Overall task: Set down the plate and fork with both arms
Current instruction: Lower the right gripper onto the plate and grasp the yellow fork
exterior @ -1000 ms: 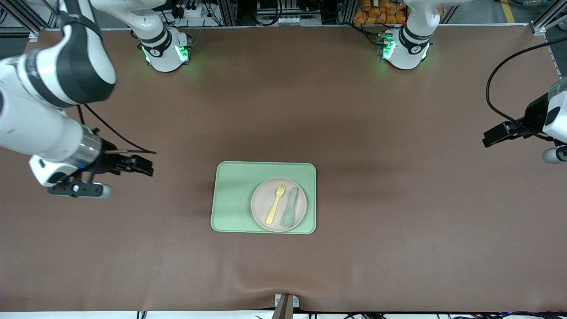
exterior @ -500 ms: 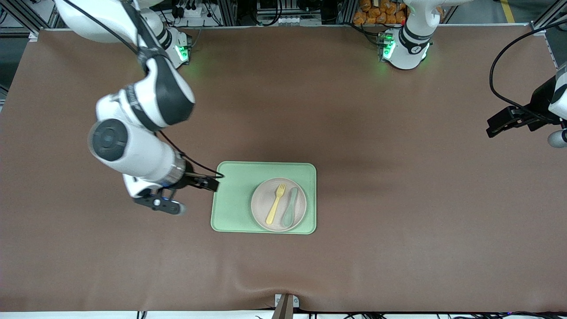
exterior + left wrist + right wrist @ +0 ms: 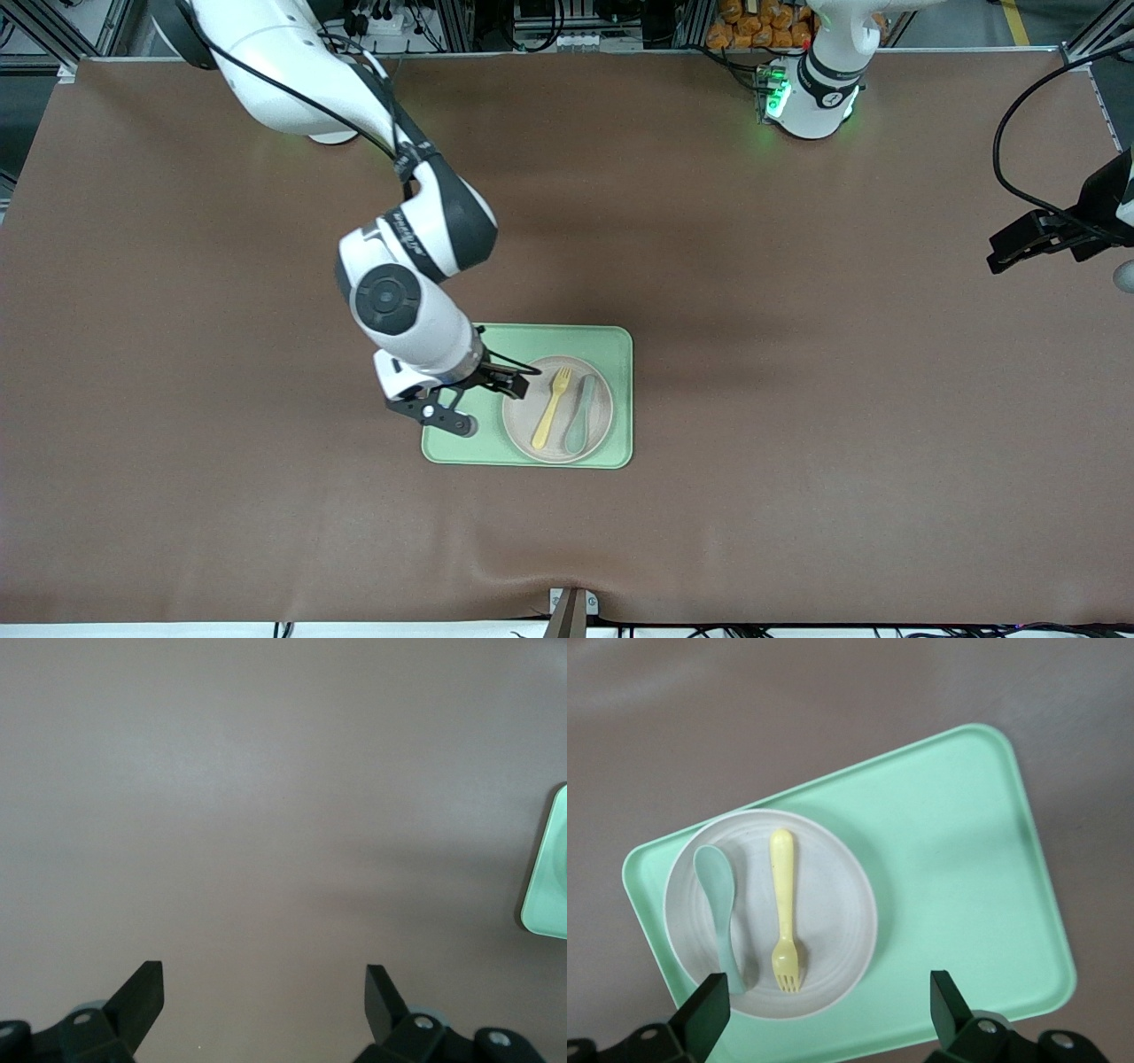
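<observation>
While the left gripper (image 3: 264,992) waits spread at the frame's right edge, the right gripper (image 3: 496,383), fingers apart, hovers mid-frame over the tray (image 3: 461,354), likely lining up on the plate (image 3: 598,425) holding the fork (image 3: 551,408).

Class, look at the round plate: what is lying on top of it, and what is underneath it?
On the plate lie a yellow fork and a grey-green spoon, side by side. Under it is the green tray; the tray's surface below the plate is covered.
</observation>
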Robot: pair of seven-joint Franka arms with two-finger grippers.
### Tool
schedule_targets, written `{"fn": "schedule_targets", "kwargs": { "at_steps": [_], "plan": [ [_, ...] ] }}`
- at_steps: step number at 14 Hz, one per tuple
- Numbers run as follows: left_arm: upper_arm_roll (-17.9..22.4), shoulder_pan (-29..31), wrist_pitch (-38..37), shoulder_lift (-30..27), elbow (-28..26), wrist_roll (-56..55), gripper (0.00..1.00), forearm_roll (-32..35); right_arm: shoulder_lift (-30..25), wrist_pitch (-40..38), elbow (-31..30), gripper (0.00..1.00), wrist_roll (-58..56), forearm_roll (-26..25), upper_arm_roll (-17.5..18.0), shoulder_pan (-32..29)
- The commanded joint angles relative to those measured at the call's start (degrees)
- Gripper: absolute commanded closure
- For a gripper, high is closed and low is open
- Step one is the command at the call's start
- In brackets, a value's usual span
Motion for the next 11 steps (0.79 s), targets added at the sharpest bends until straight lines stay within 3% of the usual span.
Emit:
{"fn": "schedule_targets", "kwargs": {
  "at_steps": [1,5,11],
  "plan": [
    [5.9,-7.17,-0.29,-3.18,-3.54,0.65,0.0,0.88,8.46,2.09,8.71,0.0,5.71,-1.6,-1.87,3.29],
    [6.54,-10.09,1.03,-7.05,-8.9,-1.98,0.0,0.62,11.81,4.92,8.81,0.1,7.04,-1.69,-2.23,4.88],
    [6.27,-11.24,0.59,-9.16,-11.2,-5.42,0.0,0.27,16.46,8.88,11.26,0.25,9.06,-1.6,-3.64,6.81]
  ]
}}
